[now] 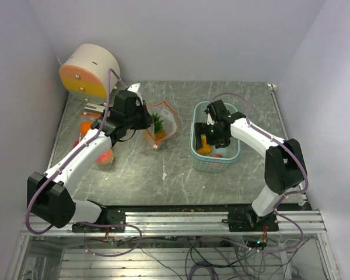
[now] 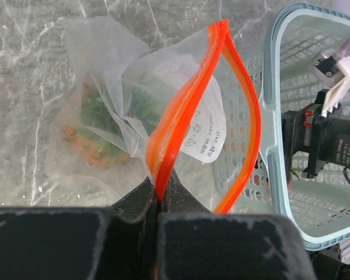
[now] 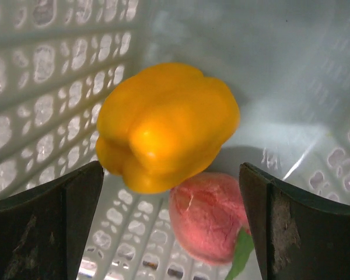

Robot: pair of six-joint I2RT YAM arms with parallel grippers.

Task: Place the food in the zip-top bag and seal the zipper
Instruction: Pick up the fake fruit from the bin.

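At L gripper point(image 2: 160, 195): clenched tight on one orange zipper lip of the clear plastic zip-top bag point(image 2: 181, 125), pinching at the lip's near end. Gaping at the mouth, w/ the other orange lip bowed away twd the basket side. Inside, thru crumpled film: toy pineapple w/ a leafy green crown and an orange body. Under the bag: grey marbled desk point(image 1: 163, 175). Near it on the R: pale teal slatted plastic basket point(image 1: 230, 158).

At R gripper point(image 3: 170, 192): released, fingers spread wide, lowered inside the basket. Btwn the fingers, not gripped: yellow toy bell pepper point(image 3: 166, 125), up against the perforated side wall. Just below and touching it: pinkish-red round toy fruit point(image 3: 207, 216) w/ a green leaf, on the basket floor.

Further out, L side of desk by the L arm: orange toy fruit point(image 1: 84, 126) and peach-red toy fruit point(image 1: 107, 156), the latter partly hidden by the arm. At back L corner, against the wall: cream round drum point(image 1: 90, 70) w/ an orange-peach face.
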